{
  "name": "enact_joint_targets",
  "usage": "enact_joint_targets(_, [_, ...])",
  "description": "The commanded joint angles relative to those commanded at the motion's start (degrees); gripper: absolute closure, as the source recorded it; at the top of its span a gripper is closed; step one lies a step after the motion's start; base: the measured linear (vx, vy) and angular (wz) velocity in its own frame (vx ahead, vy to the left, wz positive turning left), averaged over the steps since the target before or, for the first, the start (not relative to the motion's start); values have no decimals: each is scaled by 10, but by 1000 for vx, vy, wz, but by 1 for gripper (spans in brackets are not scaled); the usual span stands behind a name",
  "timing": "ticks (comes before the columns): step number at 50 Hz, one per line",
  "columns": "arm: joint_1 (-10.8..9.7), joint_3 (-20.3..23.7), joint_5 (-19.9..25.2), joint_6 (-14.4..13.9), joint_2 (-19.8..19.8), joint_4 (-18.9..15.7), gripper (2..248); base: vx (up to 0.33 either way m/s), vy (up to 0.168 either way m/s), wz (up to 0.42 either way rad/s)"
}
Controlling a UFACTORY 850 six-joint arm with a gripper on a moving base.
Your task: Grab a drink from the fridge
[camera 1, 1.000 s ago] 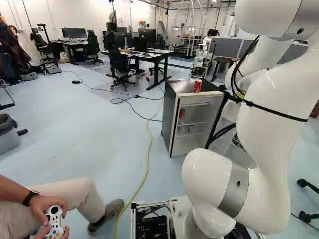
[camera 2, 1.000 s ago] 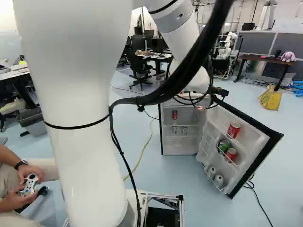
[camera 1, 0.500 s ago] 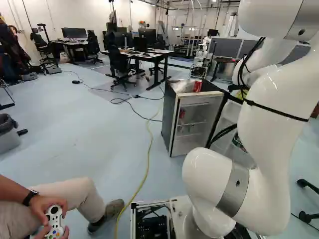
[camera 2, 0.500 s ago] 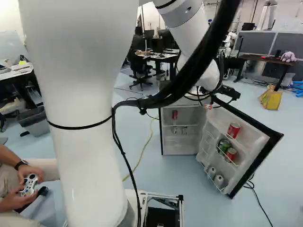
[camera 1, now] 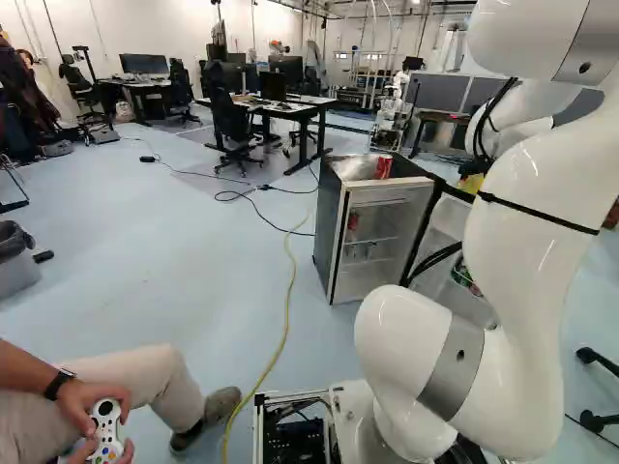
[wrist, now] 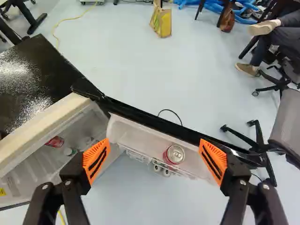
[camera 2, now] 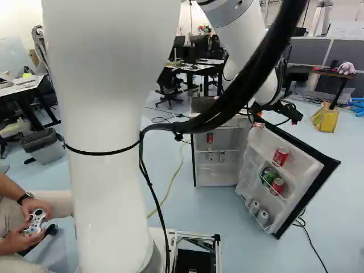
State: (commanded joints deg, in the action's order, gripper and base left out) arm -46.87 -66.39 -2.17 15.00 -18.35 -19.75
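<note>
Floor (camera 1: 174, 261) is pale blue-grey, smooth, w/ a yellow cable (camera 1: 287, 319) snaking along it & a black cord (camera 2: 311, 245) by the open door (camera 2: 301, 176). Desk (camera 1: 311, 103) + black office chair (camera 1: 229, 118) farther back in the rm; bin (camera 2: 45, 151) at left of right base view, yellow bag (camera 2: 325, 120) at its right, beyond the door. Small fridge (camera 1: 327, 217) stands ahead of my base, door swung wide. My gripper (camera 2: 277, 121) is over the door's upper part, fingers (wrist: 71, 187) spread wide apart, nothing btwn the pads (wrist: 215, 159). Task's drink: nearest is the red can (wrist: 175, 154) upright in the door's top shelf, below & ahead of my fingertips, in line w/ the gap. In the way: shelf walls around that can, & the door's blk edge running just past it. Lower in the door: green can (camera 2: 269, 174), 2nd red can (camera 2: 277, 185), pale cans (camera 2: 263, 216) at bottom. Inside the fridge, another red one (camera 2: 210, 138) w/ silver cans (camera 2: 209, 156) under it. Materials: fridge top blk, glossy, speckled; door liner white molded plastic w/ thin wire rails; can lid round, shiny metal; my pads orange, slotted.
</note>
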Motion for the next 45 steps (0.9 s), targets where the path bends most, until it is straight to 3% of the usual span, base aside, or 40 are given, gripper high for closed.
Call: enact_joint_targets(45, [-24, -153, -177, 0, -92, 53, 3, 0, 0, 0])
